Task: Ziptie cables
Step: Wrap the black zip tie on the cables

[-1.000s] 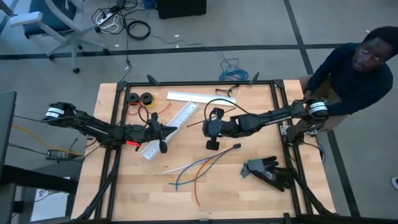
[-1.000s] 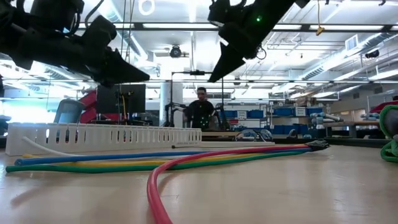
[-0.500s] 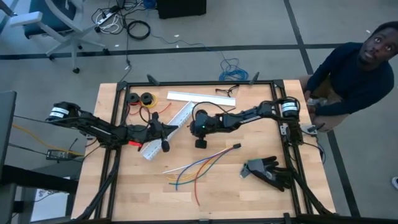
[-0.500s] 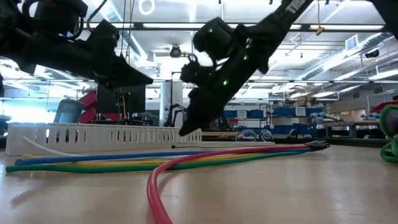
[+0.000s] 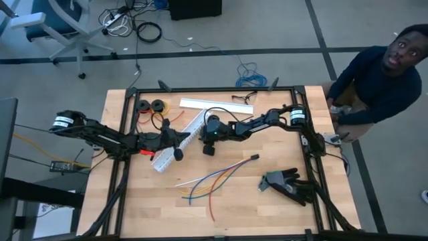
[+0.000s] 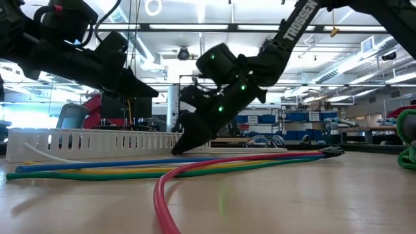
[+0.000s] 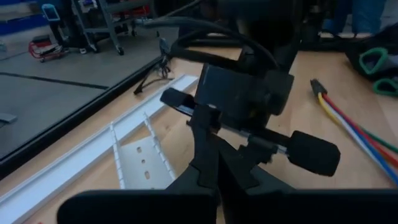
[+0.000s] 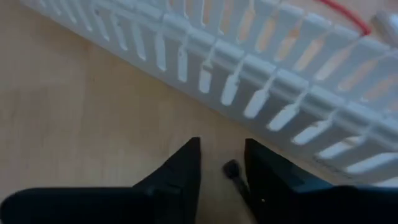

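The cables (image 5: 208, 179), loose thin wires in blue, red, orange-yellow and white, lie on the wooden table near its middle; the low view shows them in front (image 6: 162, 168). The ziptie shows only as a small black end (image 8: 233, 169) on the table, beside the white slotted duct (image 8: 261, 74). My right gripper (image 8: 222, 163) is down at the tabletop, open a little, one finger on each side of that end. My left gripper (image 5: 186, 139), shut, hovers over the duct (image 5: 175, 142), close to the right gripper. My right gripper comes slanting down from the table's right, and its fingertips (image 6: 177, 149) reach the tabletop beside the duct. They stand on either side of the ziptie's end (image 8: 233, 169). Whether they touch the strap I cannot tell.
A black glove (image 5: 289, 185) lies at the near right. Two black wire spools (image 5: 150, 105) and a flat white strip (image 5: 215, 104) lie along the far edge. Black frame rails (image 5: 124, 134) border the table. A person (image 5: 381, 73) stands beyond the right edge.
My right gripper has swung down from above the table's middle to the tabletop, going toward the table's left and the duct, and has tipped nose-down. The cables and the duct have stayed in place.
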